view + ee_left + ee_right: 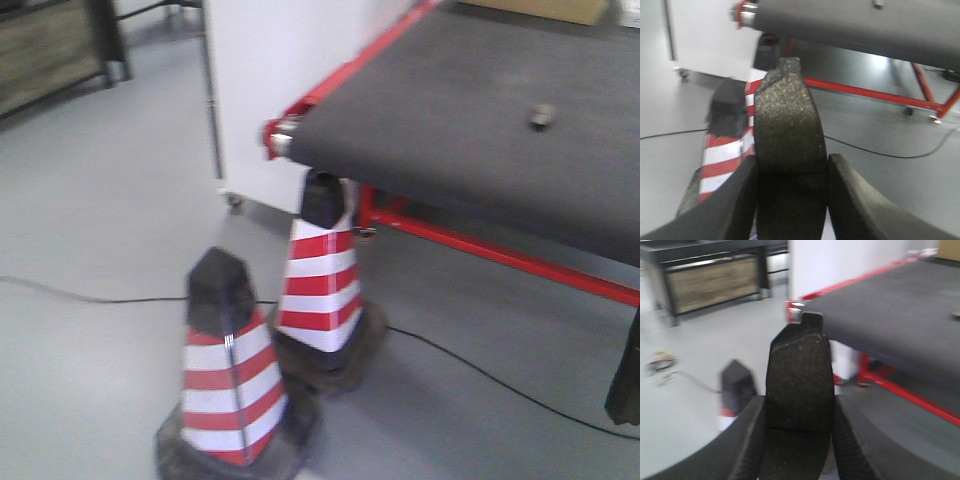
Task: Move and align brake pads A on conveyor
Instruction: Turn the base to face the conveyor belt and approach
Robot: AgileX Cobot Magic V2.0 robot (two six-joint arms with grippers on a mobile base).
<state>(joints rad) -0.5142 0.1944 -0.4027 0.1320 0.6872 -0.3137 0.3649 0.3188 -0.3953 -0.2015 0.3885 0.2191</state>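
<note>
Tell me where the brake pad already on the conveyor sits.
Front view: the small dark grey brake pad lies alone on the charcoal-black conveyor belt, upper right, well in from its red-striped edge.

- One brake pad [786, 125], dark, speckled, upright, is clamped in the left gripper [790, 192].
- Another pad [799, 382] stands in the right gripper [797, 435].
- A third pad [541, 117] lies on the charcoal conveyor [450, 120].

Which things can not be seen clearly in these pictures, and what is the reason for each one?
- Small dark object on the conveyor, front view: too small and blurred to identify.
- Lower end of the brake pad in the left gripper, left wrist view: cut off by the bottom edge.
- Brake pad in the right gripper, right wrist view: surface blurred, sides hidden by fingers.
- Both arms: outside the front view.
</note>
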